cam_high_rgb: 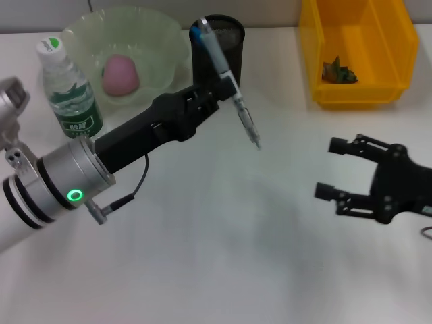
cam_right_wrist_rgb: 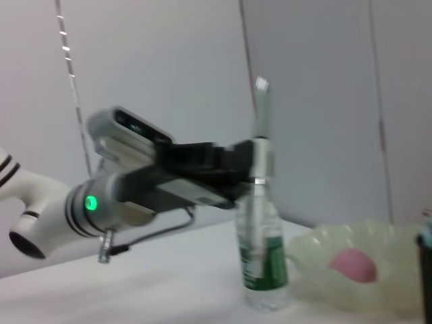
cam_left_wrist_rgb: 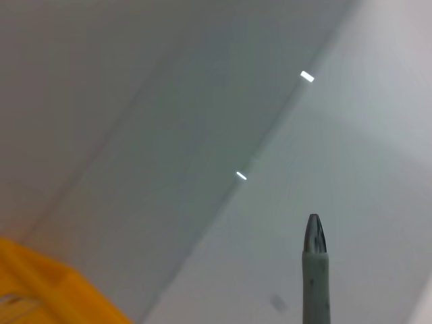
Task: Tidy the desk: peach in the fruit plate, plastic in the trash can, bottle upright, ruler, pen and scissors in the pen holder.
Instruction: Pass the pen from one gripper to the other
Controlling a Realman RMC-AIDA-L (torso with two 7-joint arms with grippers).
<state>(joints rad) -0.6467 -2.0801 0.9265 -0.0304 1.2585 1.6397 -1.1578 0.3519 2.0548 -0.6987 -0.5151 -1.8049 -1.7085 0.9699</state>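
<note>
the left gripper (cam_high_rgb: pixel 226 86) is lifted above the desk (cam_high_rgb: pixel 223 256) and its fingers are clamped on the pen (cam_high_rgb: pixel 229 88), holding it near its middle. the pen is tilted, with its upper end over the front rim of the pen holder (cam_high_rgb: pixel 217 50) and its tip pointing toward 5 o'clock, in the air and not touching the desk. in the left wrist view only the tip part of the pen (cam_left_wrist_rgb: pixel 314 270) is seen, with a yellow corner of the trash can (cam_left_wrist_rgb: pixel 54 290) far below it.

the pen holder stands at 12 o'clock of the head view, just beside the fruit plate (cam_high_rgb: pixel 84 34), which is at 11 o'clock. the peach (cam_high_rgb: pixel 120 74) lies inside the fruit plate. the bottle (cam_high_rgb: pixel 69 91) stands upright at 10 o'clock, touching or almost touching the front of the fruit plate. in the right wrist view the bottle (cam_right_wrist_rgb: pixel 262 270) is also upright, with the peach (cam_right_wrist_rgb: pixel 354 263) in the plate (cam_right_wrist_rgb: pixel 317 246) next to it.

the trash can (cam_high_rgb: pixel 358 50) is at 1 o'clock, well apart from the pen holder, and the plastic (cam_high_rgb: pixel 339 72) lies on its bottom.

the right gripper (cam_high_rgb: pixel 332 169) hovers at 3 o'clock over the bare desk, its fingers spread apart and holding nothing. i cannot make out the ruler or the scissors clearly.
</note>
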